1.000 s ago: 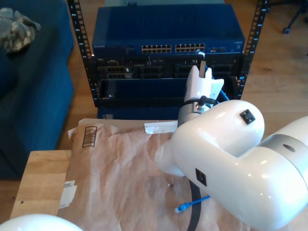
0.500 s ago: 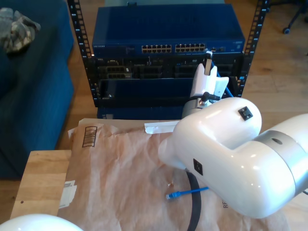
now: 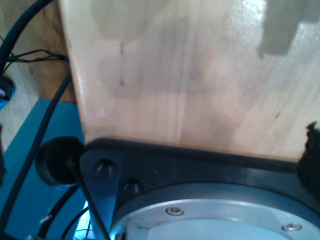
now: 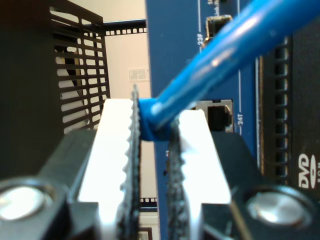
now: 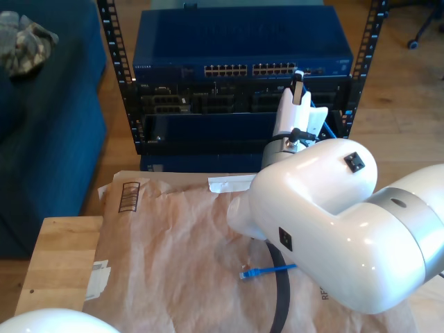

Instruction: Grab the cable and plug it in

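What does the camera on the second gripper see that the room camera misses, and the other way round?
Second wrist view: my second gripper's toothed pads pinching the cable's plug end, and a port labelled 24 just past it.

Exterior view: the cable's loose plug lying on brown paper, the whole rack, and the white arm.

Both: the blue cable and the blue switch with its ports.

The cable point(image 5: 267, 270) runs under my second arm's white housing point(image 5: 326, 229), its middle stretch hidden. At my second gripper point(image 4: 152, 165) the cable's plug sits buried between the toothed pads point(image 4: 134, 150). Port labels on the blue switch point(image 5: 243, 48) are too small to read in the exterior view.
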`<state>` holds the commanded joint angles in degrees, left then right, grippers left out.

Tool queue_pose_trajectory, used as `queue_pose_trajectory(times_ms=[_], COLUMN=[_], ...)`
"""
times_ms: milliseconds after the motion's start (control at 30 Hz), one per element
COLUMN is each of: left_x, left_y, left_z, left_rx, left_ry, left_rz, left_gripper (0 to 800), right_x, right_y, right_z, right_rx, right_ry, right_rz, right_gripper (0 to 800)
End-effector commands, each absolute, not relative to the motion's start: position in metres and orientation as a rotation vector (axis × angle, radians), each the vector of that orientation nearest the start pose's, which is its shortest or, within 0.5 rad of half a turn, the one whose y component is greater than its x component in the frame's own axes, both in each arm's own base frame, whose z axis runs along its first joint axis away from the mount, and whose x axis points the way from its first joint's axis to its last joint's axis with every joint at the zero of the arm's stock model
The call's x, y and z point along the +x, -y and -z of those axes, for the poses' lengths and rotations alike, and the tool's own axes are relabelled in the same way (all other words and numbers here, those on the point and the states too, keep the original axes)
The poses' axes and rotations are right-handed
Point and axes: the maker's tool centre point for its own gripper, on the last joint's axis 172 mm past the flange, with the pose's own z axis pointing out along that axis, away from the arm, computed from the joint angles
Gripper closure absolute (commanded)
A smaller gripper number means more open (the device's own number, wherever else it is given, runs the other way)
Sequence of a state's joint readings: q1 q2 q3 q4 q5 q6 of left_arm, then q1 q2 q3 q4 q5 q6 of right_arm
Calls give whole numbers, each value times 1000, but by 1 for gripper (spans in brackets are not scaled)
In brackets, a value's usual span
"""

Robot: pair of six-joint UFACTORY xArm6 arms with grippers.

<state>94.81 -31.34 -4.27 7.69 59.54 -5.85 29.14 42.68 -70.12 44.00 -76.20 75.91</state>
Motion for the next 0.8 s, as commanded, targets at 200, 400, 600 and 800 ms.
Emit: queue_pose_trajectory(times_ms=[200,400,600,800], left_x=[-36,-36,-36,-36], left_y=[-119,-119,-120,-119], left_z=[-29,-29,-29,-29], left_rx=[1933,1933,1934,1934], left_ry=[-2123,-2123,-2124,-2124], left_rz=[537,537,536,536], left_gripper=[0,0,0,0], right_x=[651,652,654,658], right_y=[-131,-136,-144,-135], right_z=[-273,-276,-278,-279], right_rx=[-951,-963,-980,-976], right_ry=[-1322,-1307,-1278,-1282], right_rz=[1384,1373,1363,1372], right_gripper=[800,800,800,800])
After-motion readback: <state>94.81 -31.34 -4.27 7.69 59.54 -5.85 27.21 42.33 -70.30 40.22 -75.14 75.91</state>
